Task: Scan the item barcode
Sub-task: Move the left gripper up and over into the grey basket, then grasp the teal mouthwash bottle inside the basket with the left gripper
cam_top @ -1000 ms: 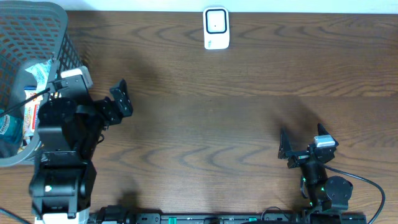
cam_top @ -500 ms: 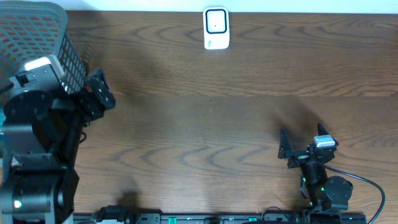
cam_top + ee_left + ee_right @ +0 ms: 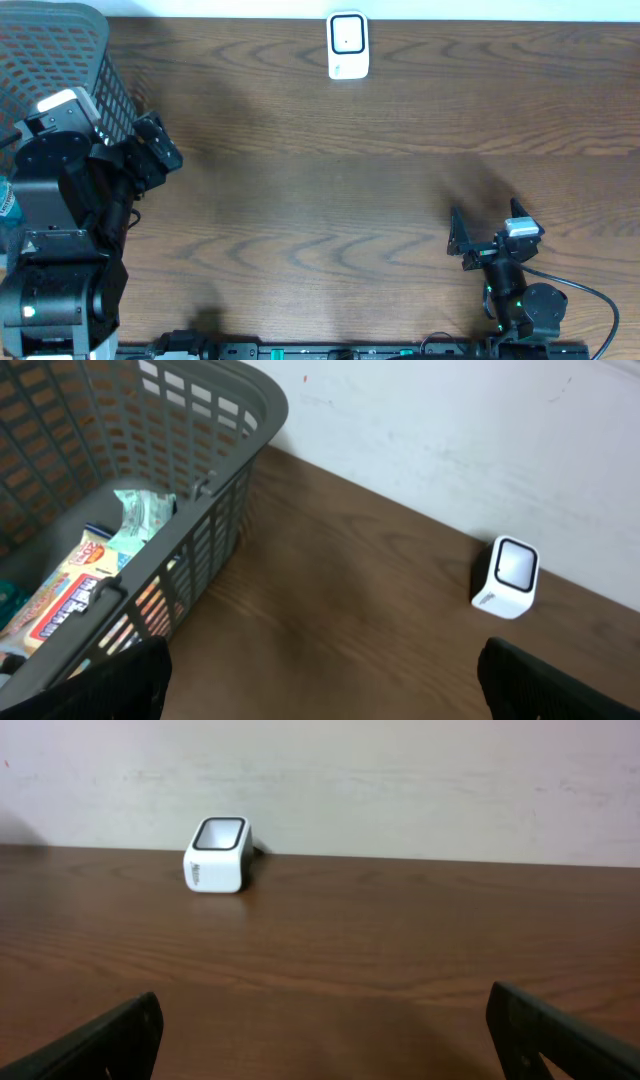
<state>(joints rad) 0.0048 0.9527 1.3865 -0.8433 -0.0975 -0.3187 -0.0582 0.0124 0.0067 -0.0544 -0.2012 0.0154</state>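
Left gripper (image 3: pixel 155 152): jaws spread wide, nothing between them; high above the right side of the basket (image 3: pixel 110 70).
Change: swung off the open table (image 3: pixel 350 180) toward the basket within the last second; hardly any shift in the final half of it.
Right gripper (image 3: pixel 470 240): jaws spread wide, empty; low over the near right of the table, unmoved.
Basket: grey mesh, far left corner of the table; rim and slatted wall fill the left of the left wrist view.
Packets (image 3: pixel 70 585): inside the basket; one flat, orange and white, one pale green and crumpled just beside it; no barcode visible.
Scanner (image 3: pixel 347 45): small white box with a dark-framed window, upright at the far edge, centre; well apart from basket and both grippers.
Stage, as judged: reach toward the basket; no packet picked, nothing scanned.
Meaning of the change: left gripper placed to go over the rim for a packet.
Next need, as judged: move across above the rim, descent inside, grip on one packet, barcode turned toward the scanner window.
Risk: fingers could come close to the mesh wall on the descent; snag possible.
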